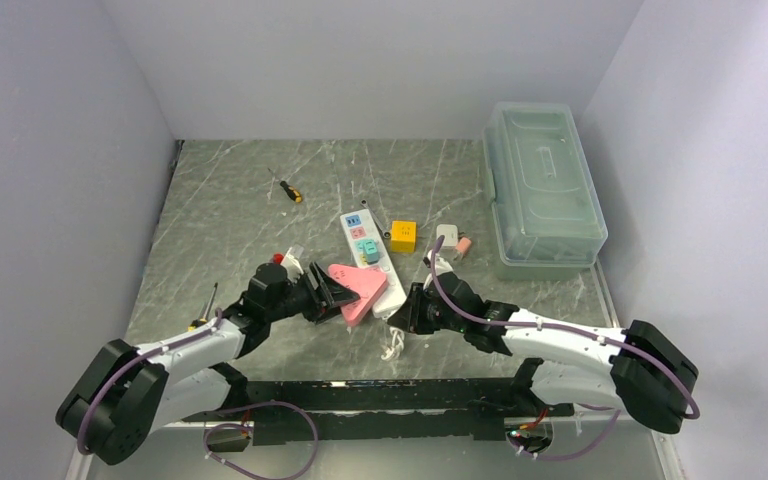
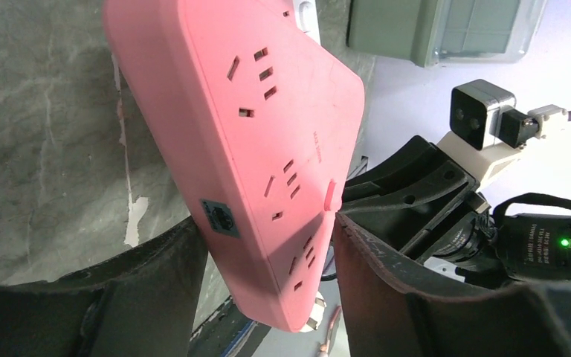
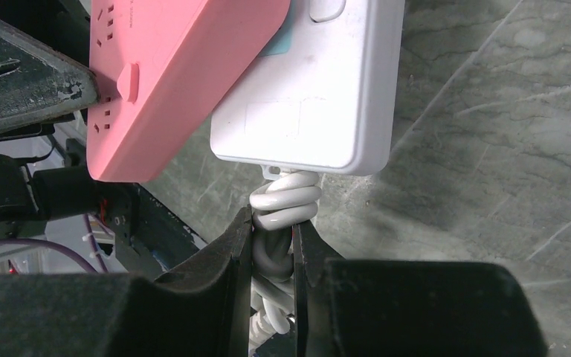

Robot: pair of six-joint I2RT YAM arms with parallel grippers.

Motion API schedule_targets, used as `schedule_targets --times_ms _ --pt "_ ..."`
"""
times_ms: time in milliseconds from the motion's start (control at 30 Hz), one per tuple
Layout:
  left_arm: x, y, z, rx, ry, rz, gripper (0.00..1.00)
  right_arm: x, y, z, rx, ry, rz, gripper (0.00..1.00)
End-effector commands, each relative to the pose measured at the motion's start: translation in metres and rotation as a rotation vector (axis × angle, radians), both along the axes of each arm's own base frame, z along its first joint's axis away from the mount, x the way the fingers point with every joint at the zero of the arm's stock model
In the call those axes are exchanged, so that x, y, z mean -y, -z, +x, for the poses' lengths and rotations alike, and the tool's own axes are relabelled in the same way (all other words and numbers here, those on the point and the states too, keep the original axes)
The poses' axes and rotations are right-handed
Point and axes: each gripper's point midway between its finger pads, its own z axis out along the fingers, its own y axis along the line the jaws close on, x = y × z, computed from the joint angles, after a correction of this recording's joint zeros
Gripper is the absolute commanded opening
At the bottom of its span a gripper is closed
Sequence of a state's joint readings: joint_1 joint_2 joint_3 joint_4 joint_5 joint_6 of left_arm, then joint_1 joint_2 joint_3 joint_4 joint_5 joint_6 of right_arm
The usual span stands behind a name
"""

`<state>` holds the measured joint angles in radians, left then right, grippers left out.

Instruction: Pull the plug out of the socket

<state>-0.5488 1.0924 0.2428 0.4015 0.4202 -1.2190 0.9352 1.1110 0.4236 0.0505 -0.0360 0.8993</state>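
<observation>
A pink triangular plug (image 1: 358,285) sits on the near end of the socket (image 1: 392,290), a long white strip with coloured outlet faces. My left gripper (image 1: 332,295) comes in from the left. In the left wrist view its fingers (image 2: 186,253) are on both sides of the plug (image 2: 268,134), but the left gripper (image 2: 268,223) is not yet shut on it. My right gripper (image 3: 273,223) is shut on the coiled white cord (image 3: 286,197) just below the socket's (image 3: 327,97) end. The plug (image 3: 171,82) overlaps that end.
A clear lidded plastic box (image 1: 542,185) stands at the right. A yellow block (image 1: 403,236) and a small white and pink piece (image 1: 452,240) lie beside the socket. One screwdriver (image 1: 288,188) lies further back and another (image 1: 203,310) by the left arm.
</observation>
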Motion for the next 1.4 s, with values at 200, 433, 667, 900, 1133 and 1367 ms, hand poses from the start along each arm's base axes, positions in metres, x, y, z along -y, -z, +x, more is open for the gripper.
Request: schedule_targets --times_ms 200,433,667,900,1133,1367 --pt "0.006 -0.045 0.009 0.109 -0.018 -0.1 0.63 -0.018 -0.03 0.006 0.051 -0.015 0.13 0.0" --pt "0.003 -0.036 0.01 0.089 -0.033 -0.068 0.59 -0.018 -0.031 0.007 0.055 -0.014 0.126 0.0" --pt "0.005 -0.029 0.012 0.083 -0.03 -0.072 0.57 -0.019 -0.042 0.007 0.068 -0.018 0.154 0.0" --pt "0.011 -0.049 0.02 0.138 -0.02 -0.095 0.56 -0.016 -0.029 0.007 0.053 -0.009 0.119 0.0" --pt "0.01 -0.067 0.022 0.171 -0.023 -0.095 0.57 -0.013 -0.019 0.006 0.039 -0.003 0.092 0.0" --pt "0.007 -0.049 0.018 0.131 -0.025 -0.067 0.57 -0.014 -0.024 0.007 0.046 -0.001 0.108 0.0"
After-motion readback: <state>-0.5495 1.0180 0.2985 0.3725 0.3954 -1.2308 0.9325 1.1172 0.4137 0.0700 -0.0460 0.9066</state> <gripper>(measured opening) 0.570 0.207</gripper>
